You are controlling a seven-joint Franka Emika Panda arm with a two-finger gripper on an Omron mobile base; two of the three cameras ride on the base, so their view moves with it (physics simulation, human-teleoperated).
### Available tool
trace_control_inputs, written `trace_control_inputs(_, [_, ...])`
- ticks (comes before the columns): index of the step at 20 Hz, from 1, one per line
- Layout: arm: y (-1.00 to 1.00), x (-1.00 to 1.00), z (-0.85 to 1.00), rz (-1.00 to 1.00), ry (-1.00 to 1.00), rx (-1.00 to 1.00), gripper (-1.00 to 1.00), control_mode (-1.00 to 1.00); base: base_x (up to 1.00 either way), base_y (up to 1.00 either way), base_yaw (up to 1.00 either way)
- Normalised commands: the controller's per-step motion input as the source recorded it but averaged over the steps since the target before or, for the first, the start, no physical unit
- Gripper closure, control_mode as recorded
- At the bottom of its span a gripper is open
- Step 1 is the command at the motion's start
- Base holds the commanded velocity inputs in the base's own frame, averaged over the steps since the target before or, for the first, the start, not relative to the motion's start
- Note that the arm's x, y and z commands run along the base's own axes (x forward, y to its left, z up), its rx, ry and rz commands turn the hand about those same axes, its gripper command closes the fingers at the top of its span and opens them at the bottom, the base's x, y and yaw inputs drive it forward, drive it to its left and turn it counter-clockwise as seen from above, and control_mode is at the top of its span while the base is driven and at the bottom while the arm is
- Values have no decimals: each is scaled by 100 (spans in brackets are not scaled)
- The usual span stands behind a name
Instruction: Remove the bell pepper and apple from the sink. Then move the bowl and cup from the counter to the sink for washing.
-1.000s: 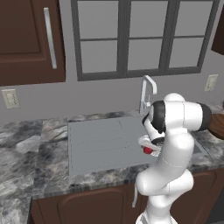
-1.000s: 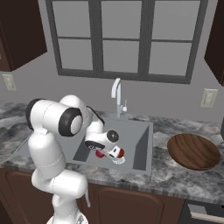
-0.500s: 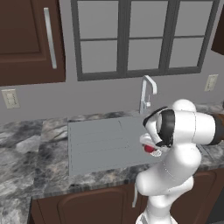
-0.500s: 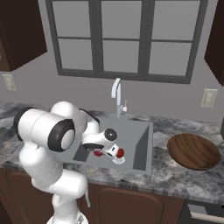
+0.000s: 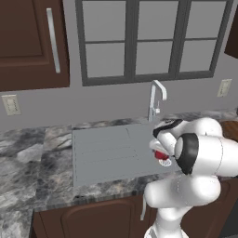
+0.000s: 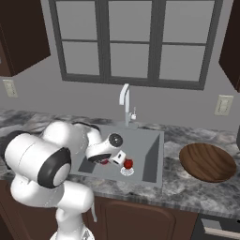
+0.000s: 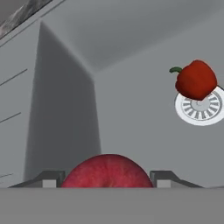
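Down inside the sink (image 6: pixel 149 161), the gripper (image 7: pixel 107 181) sits with its jaws spread to either side of the apple (image 7: pixel 107 171); whether the fingertips actually touch the fruit cannot be told. Bell pepper (image 7: pixel 195 80) rests on the round white drain (image 7: pixel 200 107), a little apart from the apple, green stem pointing away from the drain. Bowl (image 6: pixel 207 161) lies on the counter (image 6: pixel 187 187) just beside the sink, opposite the ribbed drainboard (image 5: pixel 107 151). Faucet (image 6: pixel 125 105) stands behind the basin.

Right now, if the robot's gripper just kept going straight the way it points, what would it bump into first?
The apple, sitting right between the gripper's fingertips; beyond it, probably the sink's grey floor.
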Motion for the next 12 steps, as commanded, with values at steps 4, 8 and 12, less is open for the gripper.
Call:
trace_control_inputs(4, [-3,-18,35,2,0,0,100,-100,0,0,0])
trace_control_inputs(8, [-5,-16,38,2,0,0,100,-100,0,0,0])
trace_control_inputs(12, [-6,-14,39,3,0,0,100,-100,0,0,0])
